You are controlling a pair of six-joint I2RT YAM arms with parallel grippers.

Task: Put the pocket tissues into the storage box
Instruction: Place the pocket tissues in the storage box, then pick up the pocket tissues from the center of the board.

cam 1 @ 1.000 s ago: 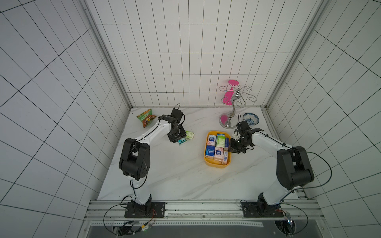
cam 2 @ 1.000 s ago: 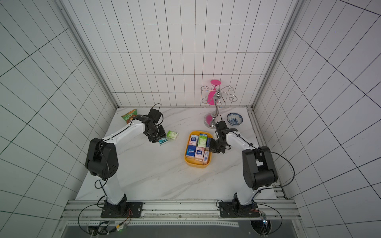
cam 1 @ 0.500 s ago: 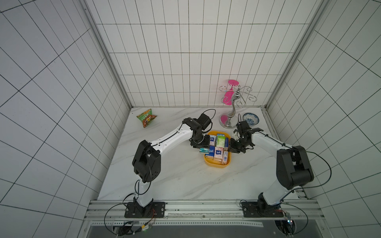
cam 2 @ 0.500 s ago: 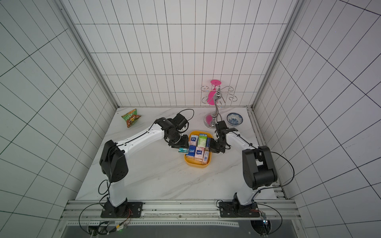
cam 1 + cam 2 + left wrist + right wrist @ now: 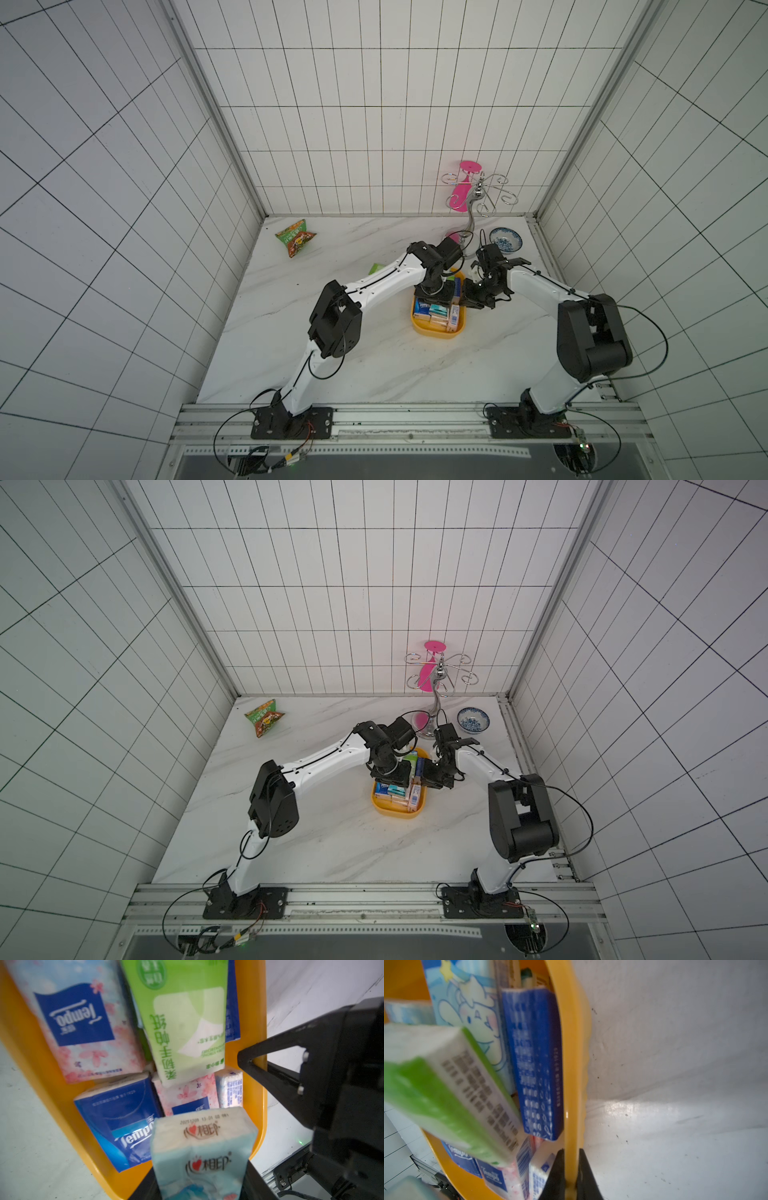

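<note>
Soft, light-looking teal-white packet (image 5: 201, 1153) is squeezed at its side edges by the left gripper (image 5: 199, 1188) over the storage box (image 5: 255, 1022). The right gripper (image 5: 571, 1176) has its fingers pinched shut on the rim.

**Left arm** (image 5: 386, 276): elbow raised, forearm reaching forward and inward, wrist bent downward. The left tool (image 5: 199, 1180) points down with its fingers clamped on either side of a pocket tissues packet (image 5: 202, 1147).

**Right arm** (image 5: 544, 286): elbow raised, forearm sloping inward toward the left arm. The right tool (image 5: 571, 1176) pinches the wall of the storage box (image 5: 573, 1064) between its closed fingers.

In both top views the two tools stand near each other.
</note>
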